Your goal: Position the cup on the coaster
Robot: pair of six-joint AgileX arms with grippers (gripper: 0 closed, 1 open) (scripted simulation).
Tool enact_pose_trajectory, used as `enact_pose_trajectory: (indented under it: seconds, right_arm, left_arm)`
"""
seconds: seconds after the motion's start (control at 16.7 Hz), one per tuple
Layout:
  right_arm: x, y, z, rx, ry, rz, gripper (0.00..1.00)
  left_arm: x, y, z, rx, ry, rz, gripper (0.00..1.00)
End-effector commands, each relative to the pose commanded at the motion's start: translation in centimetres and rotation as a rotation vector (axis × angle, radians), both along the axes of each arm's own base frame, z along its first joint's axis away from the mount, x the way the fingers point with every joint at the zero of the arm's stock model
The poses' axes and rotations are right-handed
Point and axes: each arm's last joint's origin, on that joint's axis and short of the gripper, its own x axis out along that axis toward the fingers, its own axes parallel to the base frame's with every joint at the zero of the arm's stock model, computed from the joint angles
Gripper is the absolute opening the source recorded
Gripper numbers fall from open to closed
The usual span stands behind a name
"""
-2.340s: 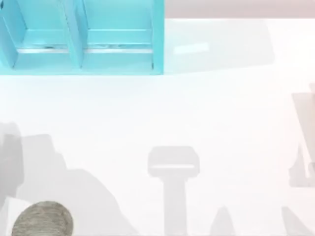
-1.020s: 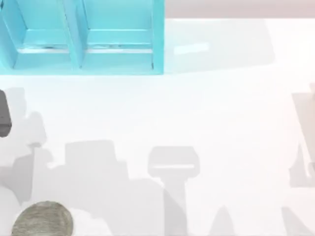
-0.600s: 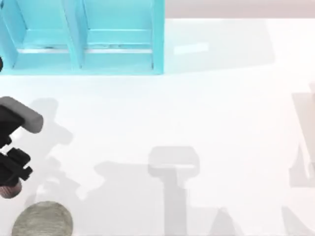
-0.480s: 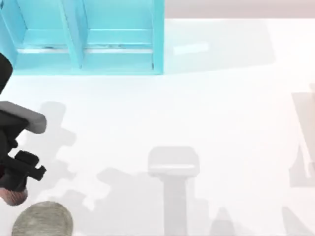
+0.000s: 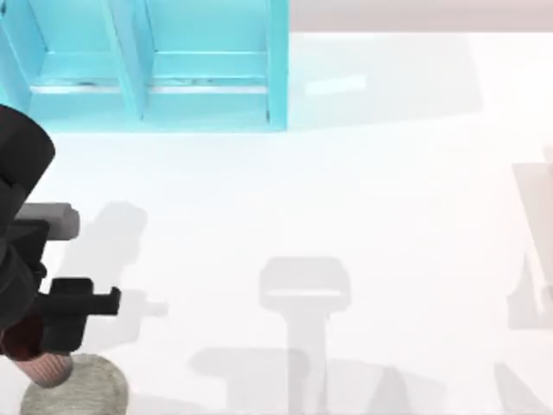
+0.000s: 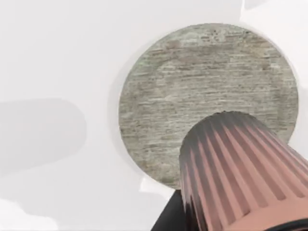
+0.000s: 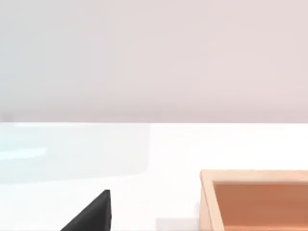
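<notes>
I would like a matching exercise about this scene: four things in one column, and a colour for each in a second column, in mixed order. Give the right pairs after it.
Things:
1. cup
2. coaster
3. shelf unit
4. box

Colours:
A. turquoise blue
B. mottled grey
C. orange-tan
D. pinkish-tan, ribbed

Pairs: 1-D, 2-B, 3-A, 4-C
</notes>
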Motion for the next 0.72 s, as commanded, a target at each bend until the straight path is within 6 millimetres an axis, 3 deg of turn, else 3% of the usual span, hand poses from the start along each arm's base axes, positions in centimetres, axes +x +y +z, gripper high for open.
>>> enact_pose_trajectory:
  seconds: [0.48, 0.72]
  right_arm:
    - [0.0, 0.0, 0.0, 0.000, 0.000, 0.000, 1.00]
    - [0.0, 0.0, 0.0, 0.000, 0.000, 0.000, 1.00]
  left_arm:
    - [-0.3, -0.2, 0.1, -0.003, -0.011, 0.031, 0.00]
    - [-0.3, -0.3, -2.5, 0.003, 0.002, 0.031, 0.00]
